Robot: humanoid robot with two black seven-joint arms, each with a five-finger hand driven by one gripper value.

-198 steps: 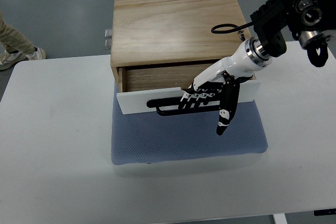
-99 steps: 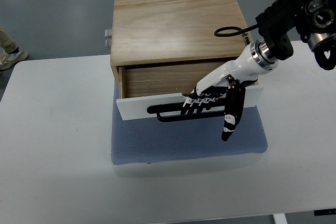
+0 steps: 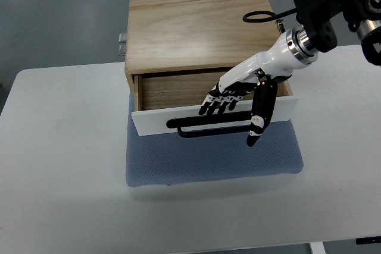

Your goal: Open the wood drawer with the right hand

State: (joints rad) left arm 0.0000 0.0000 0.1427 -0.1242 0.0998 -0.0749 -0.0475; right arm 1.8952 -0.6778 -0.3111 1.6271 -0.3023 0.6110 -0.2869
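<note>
A wooden box (image 3: 199, 25) stands on a blue mat. Its drawer is pulled out a short way, so the wooden inside (image 3: 172, 90) shows behind the white drawer front (image 3: 149, 122). A black bar handle (image 3: 202, 128) runs along that front. My right hand (image 3: 232, 124) reaches in from the upper right over the drawer front, open. Its fingers (image 3: 217, 104) lie spread just above the front's top edge, off the handle. The thumb (image 3: 257, 124) points down across the handle's right end. The left hand is out of view.
The blue mat (image 3: 208, 162) lies on a white table (image 3: 59, 165) and sticks out in front of the drawer. Small metal fittings (image 3: 122, 41) protrude from the box's back left. A black cable loop (image 3: 257, 16) hangs over the box's right rear corner.
The fingers were hooked on the black handle; now they have come off it and lifted to the drawer front's top edge. The drawer slid out slightly. A person's shoe left the picture.
</note>
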